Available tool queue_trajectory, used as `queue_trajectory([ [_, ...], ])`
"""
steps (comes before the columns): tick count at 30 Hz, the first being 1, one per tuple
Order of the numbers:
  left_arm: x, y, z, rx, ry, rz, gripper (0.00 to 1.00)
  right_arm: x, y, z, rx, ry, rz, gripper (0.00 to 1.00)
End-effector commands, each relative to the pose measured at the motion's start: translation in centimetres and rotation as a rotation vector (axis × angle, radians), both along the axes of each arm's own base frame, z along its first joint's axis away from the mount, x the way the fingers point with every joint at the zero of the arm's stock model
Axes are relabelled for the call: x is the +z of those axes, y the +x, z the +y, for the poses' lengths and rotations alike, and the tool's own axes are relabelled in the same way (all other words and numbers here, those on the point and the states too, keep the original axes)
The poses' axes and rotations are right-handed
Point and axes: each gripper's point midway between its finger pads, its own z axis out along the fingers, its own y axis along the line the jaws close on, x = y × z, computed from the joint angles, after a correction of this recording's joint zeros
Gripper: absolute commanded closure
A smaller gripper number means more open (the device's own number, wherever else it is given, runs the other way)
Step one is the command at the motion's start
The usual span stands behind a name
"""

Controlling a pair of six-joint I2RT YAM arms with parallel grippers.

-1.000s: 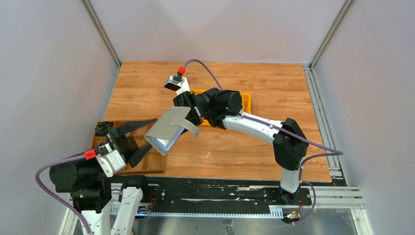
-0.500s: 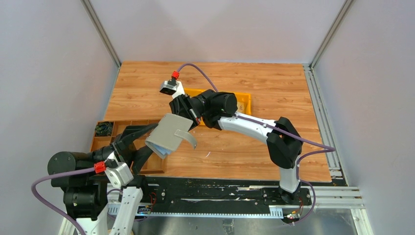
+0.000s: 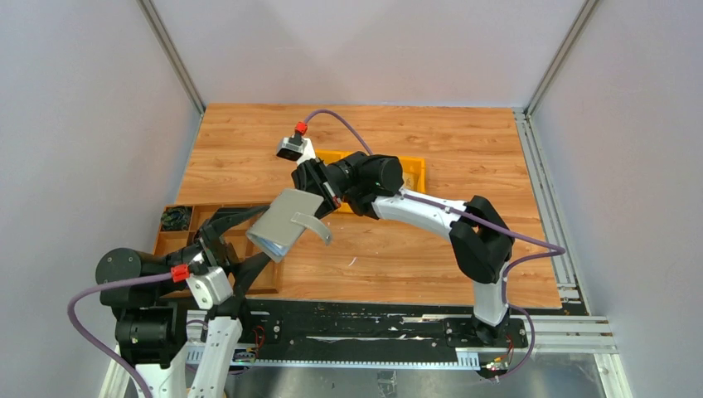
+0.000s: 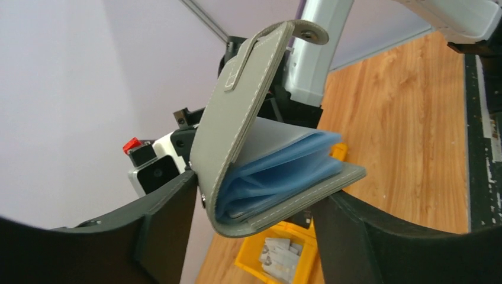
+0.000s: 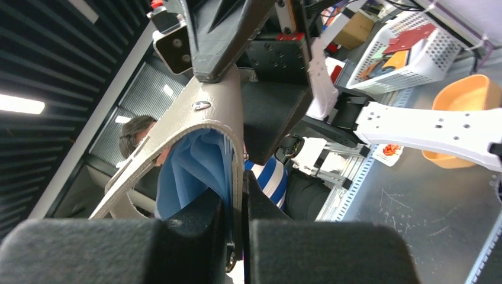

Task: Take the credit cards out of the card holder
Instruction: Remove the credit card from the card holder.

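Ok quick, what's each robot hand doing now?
Left hand: open, fingers either side of the card holder.
Right hand: closed, pinching the card holder.

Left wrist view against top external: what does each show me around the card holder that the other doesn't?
Left wrist only: the card holder gapes open, showing blue inner sleeves, and below it light grey cards lie inside the yellow bin. Top external only: the wooden tray beside the left arm. Both: the holder is lifted off the table, tab unfastened, sitting inside the open left tool, with the bin beyond it.
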Motion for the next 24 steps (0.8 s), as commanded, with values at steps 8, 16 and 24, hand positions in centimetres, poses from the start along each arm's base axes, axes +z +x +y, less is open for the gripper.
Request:
queue_trajectory([
  [8,-4.4,-0.4,-0.2,-0.009,-0.042,0.29,0.2,-3.2,6.5,-2.2,-0.266,-0.151,-0.036,1.0],
  [16,-7.3,5.1,1.2,0.107,-0.009,0.33,0.2,-8.2,8.4,-1.1,-0.495,-0.445,-0.254,1.0],
  [24,-6.9,6.7,2.4,0.203,0.043,0.173,0.15,-10.0,9.6,-1.1,-0.616,-0.588,-0.389,1.0],
])
